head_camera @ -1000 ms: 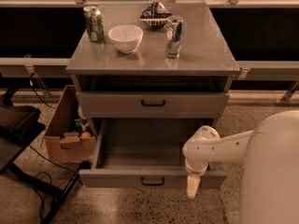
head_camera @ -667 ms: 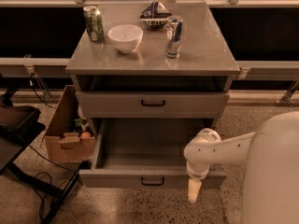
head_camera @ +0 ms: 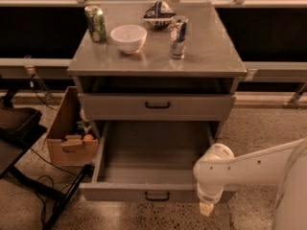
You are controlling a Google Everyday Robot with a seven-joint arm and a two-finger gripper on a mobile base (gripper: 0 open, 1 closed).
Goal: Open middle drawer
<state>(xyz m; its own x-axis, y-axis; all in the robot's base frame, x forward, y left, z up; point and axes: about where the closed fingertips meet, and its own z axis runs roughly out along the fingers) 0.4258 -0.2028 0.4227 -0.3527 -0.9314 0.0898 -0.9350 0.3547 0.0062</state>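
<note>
The middle drawer is pulled far out of the grey cabinet. Its deep plain grey interior shows, and its small black bar handle sits at the centre of the front. Above it the uppermost drawer front stands shut with its own black handle. The lowest drawer is hidden under the pulled-out one. My gripper hangs tip down from the white arm, just in front of the right end of the middle drawer's front, right of the handle and apart from it.
On the cabinet top stand a green can, a white bowl, a dark packet and a glass. A cardboard box with items sits on the floor at the left, by a black stand.
The middle drawer has slid a little further out toward the camera. My gripper has moved toward the camera and slightly right along the drawer front.
</note>
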